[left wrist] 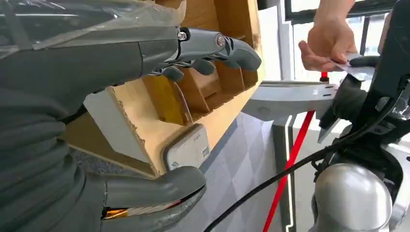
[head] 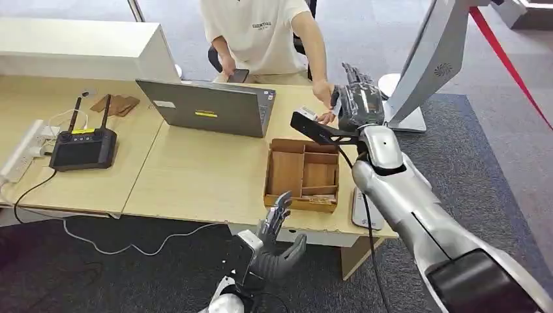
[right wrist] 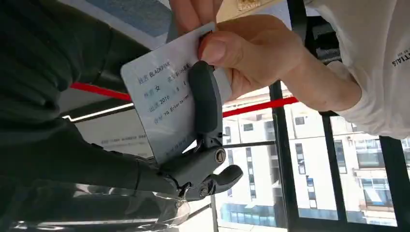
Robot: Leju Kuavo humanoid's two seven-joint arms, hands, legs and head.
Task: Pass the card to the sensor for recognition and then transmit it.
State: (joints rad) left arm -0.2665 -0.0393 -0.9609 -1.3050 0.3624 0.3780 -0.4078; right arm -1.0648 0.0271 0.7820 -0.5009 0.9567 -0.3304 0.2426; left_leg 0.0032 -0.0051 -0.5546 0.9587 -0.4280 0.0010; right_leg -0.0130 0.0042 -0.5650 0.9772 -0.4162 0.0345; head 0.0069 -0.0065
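A white printed card (right wrist: 162, 104) is pinched by my right hand (head: 360, 104), one dark finger (right wrist: 205, 99) lying across its face. A person's hand (right wrist: 251, 53) grips the same card at its far edge. In the head view the card (head: 308, 112) is raised above the table's back right, beyond the wooden box (head: 303, 173). The flat white sensor (head: 365, 212) lies at the table's right front edge, also seen as the sensor (left wrist: 188, 150) beside the box. My left hand (head: 277, 241) hovers low in front of the table edge, fingers spread, holding nothing.
A grey laptop (head: 209, 107) stands mid-table with the person seated behind it. A black controller (head: 85, 147) and a power strip (head: 23, 150) lie at the left. A white machine base (head: 404, 117) and a red strap (head: 508, 62) are at the right.
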